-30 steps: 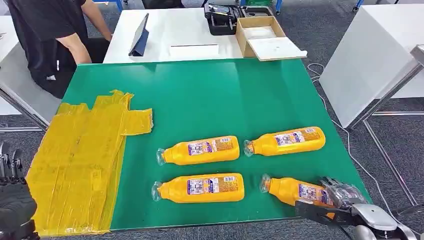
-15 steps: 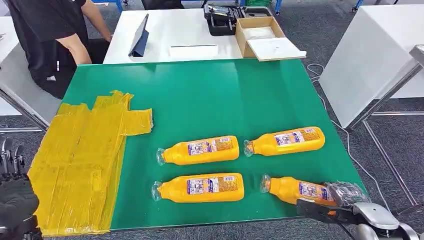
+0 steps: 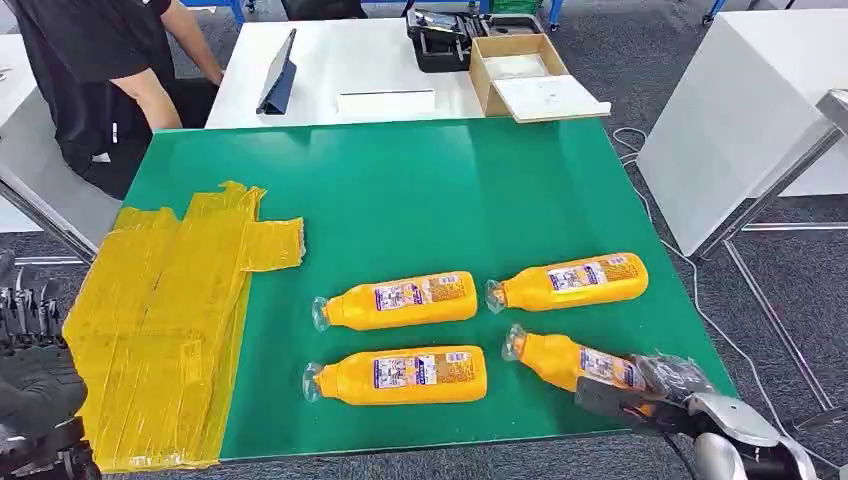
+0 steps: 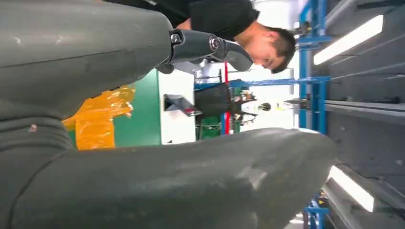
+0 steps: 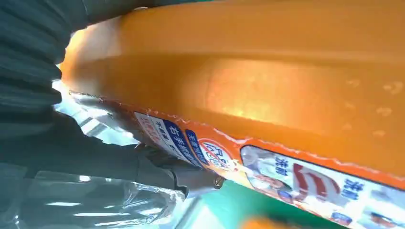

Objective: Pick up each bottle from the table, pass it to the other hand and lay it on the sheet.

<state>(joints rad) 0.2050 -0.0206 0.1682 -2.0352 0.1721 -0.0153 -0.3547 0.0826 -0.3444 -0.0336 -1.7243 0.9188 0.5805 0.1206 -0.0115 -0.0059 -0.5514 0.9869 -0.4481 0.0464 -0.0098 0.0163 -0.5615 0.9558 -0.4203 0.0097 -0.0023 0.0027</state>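
- A green surface (image 3: 420, 190) seen from the robot's head, looking down; four orange bottles lie on their sides in two rows on its right half.
- The right hand (image 3: 665, 395) reaches in at the near right corner, its fingers (image 3: 610, 397) clamped round the base end of the near-right bottle (image 3: 575, 362). The bottle sits slanted, its capped end angled away from the hand. The close wrist view shows orange plastic and label pressed against the grey hand, which looks like a firm hold.
- The other three bottles lie untouched: the far-left bottle (image 3: 395, 299), the far-right bottle (image 3: 570, 281) and the near-left bottle (image 3: 400, 375), all with caps pointing left.
- A crumpled yellow sheet (image 3: 165, 330) covers the left edge of the surface with nothing on it (this is where each bottle should end up).
- The left hand (image 3: 35, 385) waits high above the surface, at the left; its fingers are apart. Its position probably suits receiving the handover.
- A person (image 3: 95, 70) in black sits at the far left corner.
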